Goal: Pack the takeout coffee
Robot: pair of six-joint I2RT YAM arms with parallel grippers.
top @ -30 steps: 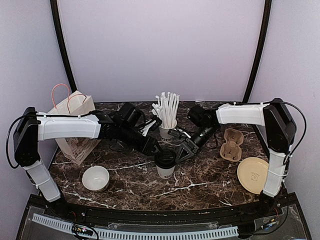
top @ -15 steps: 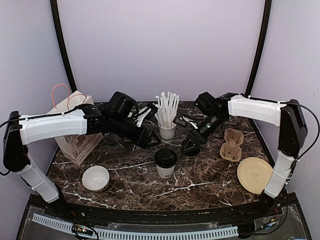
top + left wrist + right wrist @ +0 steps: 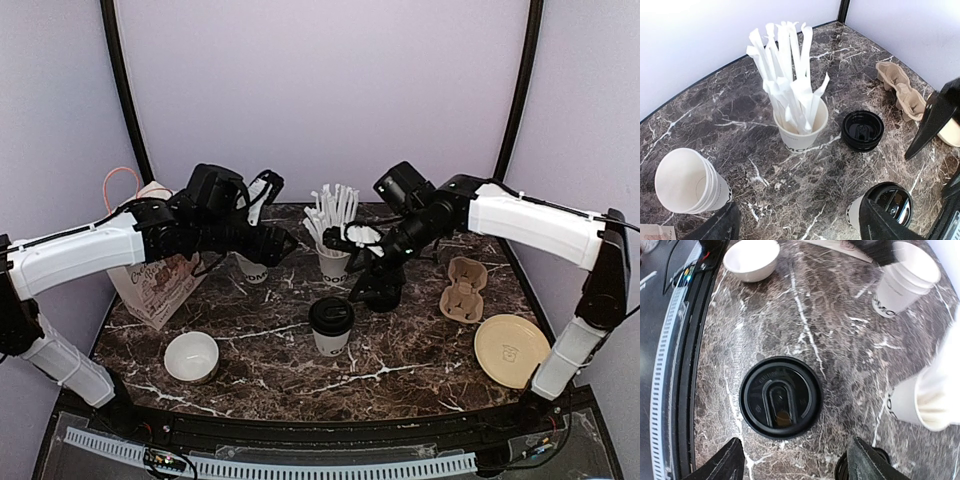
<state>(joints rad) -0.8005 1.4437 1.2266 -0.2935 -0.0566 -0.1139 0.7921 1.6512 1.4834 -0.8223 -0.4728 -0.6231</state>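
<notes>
One lidded coffee cup (image 3: 330, 325): is being shown upright on the marble surface (image 3: 420, 360), near its middle, with the black lid seated on top.
Left tool (image 3: 800, 227): is being held wide, with its fingers (image 3: 715, 227) spread towards the two bottom corners of the left wrist view. Nothing is being gripped between them.
Cup against left tool: in the left wrist view the cup is being seen low on the right, partly covered by the finger on that side. No contact is being made. In the top view the tool is being held raised above the surface, with the cup nearer the arm bases and off to the right.
Right tool (image 3: 795, 465): is being held wide, and nothing is being gripped.
Cup against right tool: in the right wrist view the lid is being framed just beyond the gap between the fingers (image 3: 720, 465), roughly centred and clear of both.
Straw cup (image 3: 335, 262): is being shown behind the lidded cup, between the two arms.
Open white cups (image 3: 252, 268): are being shown stacked beneath the left arm.
Spare black lids (image 3: 862, 131): are being shown stacked just beside the straw cup.
White bowl (image 3: 191, 356): is being shown at the near left.
Paper bag (image 3: 150, 285): is being shown far left, partly hidden by the left arm.
Pulp carrier (image 3: 464, 288): is being shown on the right.
</notes>
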